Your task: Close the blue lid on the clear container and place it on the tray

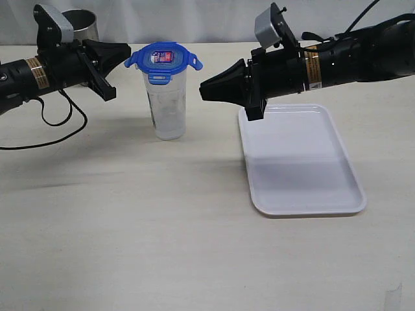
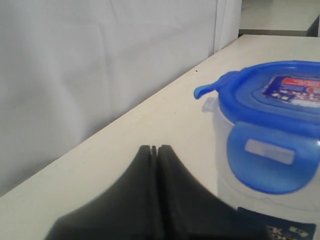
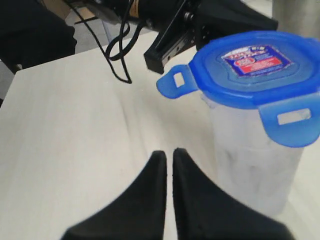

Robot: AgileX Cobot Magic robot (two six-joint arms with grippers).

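Toward the upper middle of the exterior view the clear container (image 1: 167, 110) stands upright on the table (image 1: 130, 246), with the blue lid (image 1: 163, 57) sitting level on its mouth. The front flap (image 1: 160, 78) hangs down against the wall, while the side flaps (image 1: 194, 63) jut outward. From that I judge the lid is placed but not fully latched; whether any flap has truly clicked shut cannot be told.

At the upper left, the left gripper (image 1: 128, 52) points at the lid's left edge, very near it but not visibly touching. Its fingers are pressed together and hold nothing. At the right of the container the right gripper (image 1: 202, 89) hovers nearer the exterior camera, at about lid height. Its fingers are also clenched on empty air, with only a sliver of a gap in its own wrist view.

The tray (image 1: 305, 194) lies to the right of centre, apart from the container and with nothing on it (only the right arm hangs over its upper left corner). A steel cup (image 1: 83, 24) sits behind the left arm at the top left and plays no part.

As for progress, the lid is on. What seems left is pressing down the raised flaps, then grasping the container and setting it on the tray. Neither of those steps is done.
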